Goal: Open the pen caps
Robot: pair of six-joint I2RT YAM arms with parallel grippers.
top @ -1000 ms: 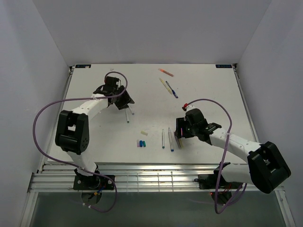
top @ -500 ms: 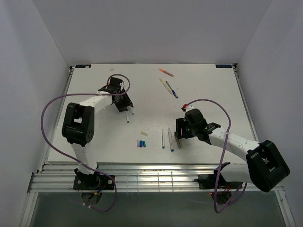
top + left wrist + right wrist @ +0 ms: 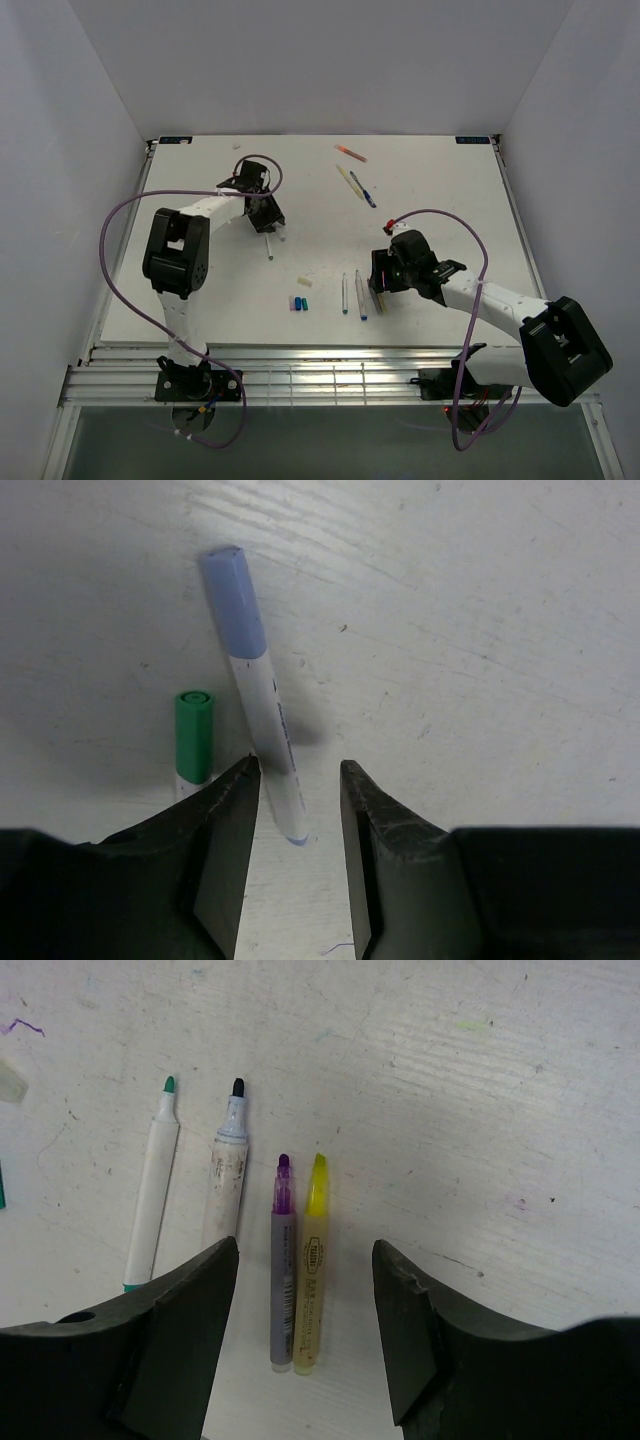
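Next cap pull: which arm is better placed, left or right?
Left. The left end effector is open with the blue-capped pen lined up between its fingers, a green-capped pen beside. The right end effector is open over four pens whose tips are already bare.

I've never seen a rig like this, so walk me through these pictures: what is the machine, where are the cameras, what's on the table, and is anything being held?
Two robot arms are bolted at the near edge of a white table. The wide picture looks down from above and behind; each close-up comes from a camera on one wrist. The left gripper is open around the end of a blue-capped pen, a green-capped pen beside it. The right gripper is open above four uncapped pens, from a green-tipped one to a yellow one. Some loose caps lie mid-table, three more pens farther back. Nothing is held.
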